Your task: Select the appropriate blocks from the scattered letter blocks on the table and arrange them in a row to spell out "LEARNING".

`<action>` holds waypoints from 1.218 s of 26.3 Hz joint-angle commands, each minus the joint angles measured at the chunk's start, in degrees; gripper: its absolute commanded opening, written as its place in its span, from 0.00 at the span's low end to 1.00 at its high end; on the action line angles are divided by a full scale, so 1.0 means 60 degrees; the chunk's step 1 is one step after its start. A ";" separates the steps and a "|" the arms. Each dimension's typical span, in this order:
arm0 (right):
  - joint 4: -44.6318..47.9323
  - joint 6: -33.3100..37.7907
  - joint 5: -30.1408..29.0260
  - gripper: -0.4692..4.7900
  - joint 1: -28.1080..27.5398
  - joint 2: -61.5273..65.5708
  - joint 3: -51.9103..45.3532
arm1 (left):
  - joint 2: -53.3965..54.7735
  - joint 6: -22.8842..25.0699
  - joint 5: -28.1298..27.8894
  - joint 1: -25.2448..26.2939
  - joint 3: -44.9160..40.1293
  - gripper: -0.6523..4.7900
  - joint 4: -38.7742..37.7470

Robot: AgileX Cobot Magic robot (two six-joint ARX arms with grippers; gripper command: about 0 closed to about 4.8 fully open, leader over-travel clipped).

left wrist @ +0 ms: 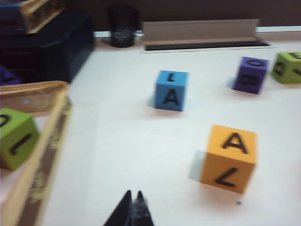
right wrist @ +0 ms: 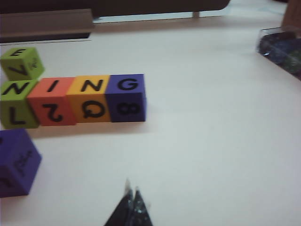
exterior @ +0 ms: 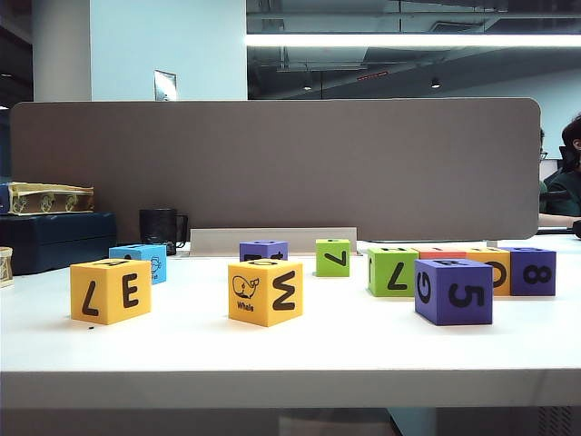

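Note:
On the white table (exterior: 290,350), four letter blocks touch in a row: green (right wrist: 19,103), red-orange (right wrist: 51,100), orange (right wrist: 89,98) and purple (right wrist: 126,96), with N, I, N, G on top. Loose blocks lie around: a yellow one (exterior: 111,291), a blue "A" (left wrist: 171,90), a yellow whale block (exterior: 266,291), a small purple one (exterior: 263,250), a green one (exterior: 333,257) and a purple "G/5" (exterior: 453,291). My left gripper (left wrist: 133,194) hangs shut and empty near the blue and yellow blocks. My right gripper (right wrist: 131,190) is shut and empty, short of the row. Neither shows in the exterior view.
A grey-brown divider panel (exterior: 272,163) closes the back of the table. A black mug (exterior: 162,227) and a dark box (exterior: 54,241) stand at the back left. A wooden tray (left wrist: 42,136) holds a green block (left wrist: 14,139). A clear box (right wrist: 282,47) sits far right.

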 commanded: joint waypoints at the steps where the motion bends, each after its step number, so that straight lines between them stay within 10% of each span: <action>1: 0.0179 0.0142 -0.0583 0.09 0.0011 -0.0113 0.0127 | 0.0004 -0.0346 0.0616 0.0004 0.0025 0.11 0.0138; 13: 0.0969 0.1512 -0.3410 0.09 0.0015 -0.0113 0.0226 | 0.0004 -0.1504 0.2692 0.0004 0.0025 0.11 0.0109; 32: 0.1435 0.2007 -0.3821 0.09 0.0011 -0.0076 0.1661 | 0.0004 -0.2601 0.2976 0.0004 0.1129 0.11 0.0514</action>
